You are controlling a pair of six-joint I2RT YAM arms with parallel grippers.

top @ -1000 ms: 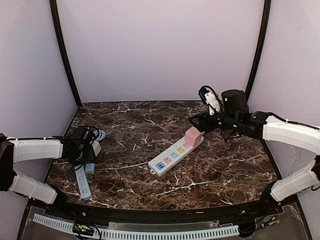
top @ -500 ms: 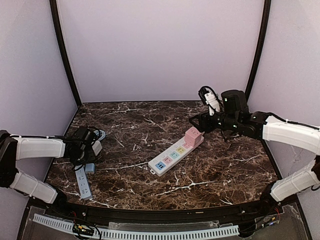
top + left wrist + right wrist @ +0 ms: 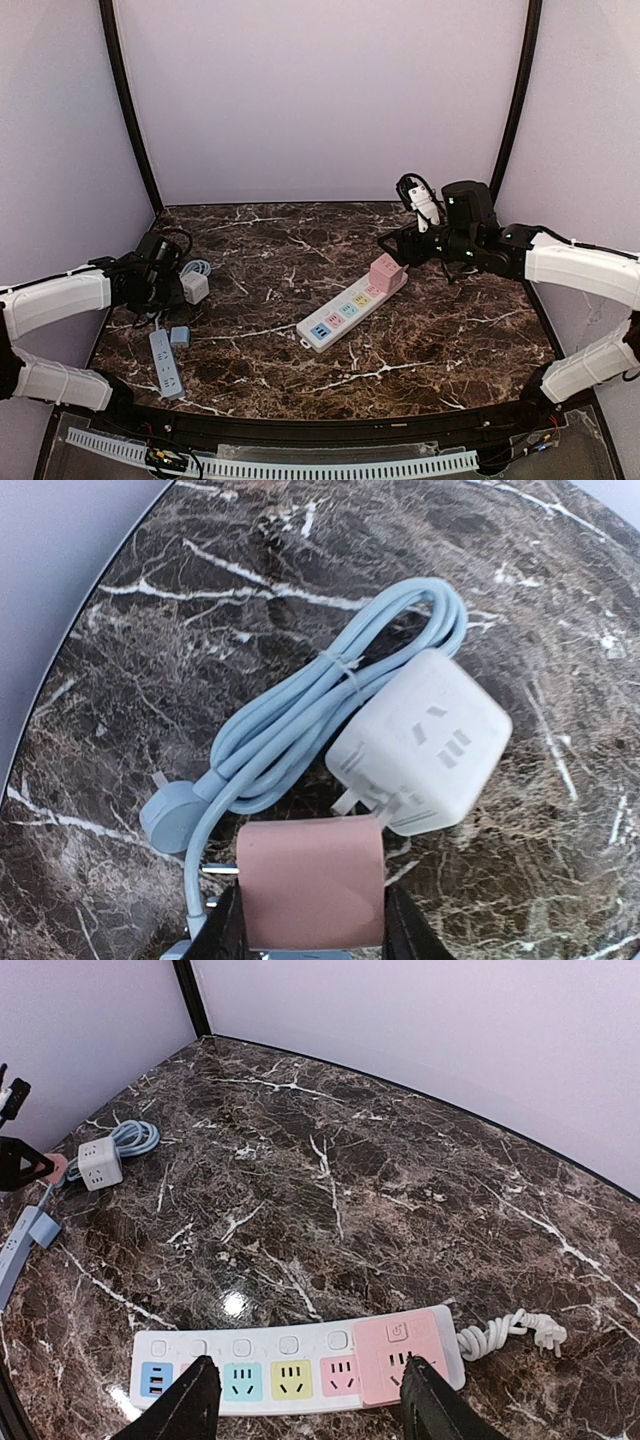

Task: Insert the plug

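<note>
- I hold the left gripper, on the left side, just short of the white cube plug, likely lining up; I can't tell its grip.
- Right gripper spread wide, empty, above the power strip, probably to steady it.

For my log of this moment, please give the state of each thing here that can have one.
left claw: pink block between its fingers, grip unclear
right claw: open, empty
cube socket: no plug in the visible faces
blue cable: coiled and tied
blue plug: free, not inserted
coloured strip: visible sockets empty
white plug: unplugged, lying loose
</note>
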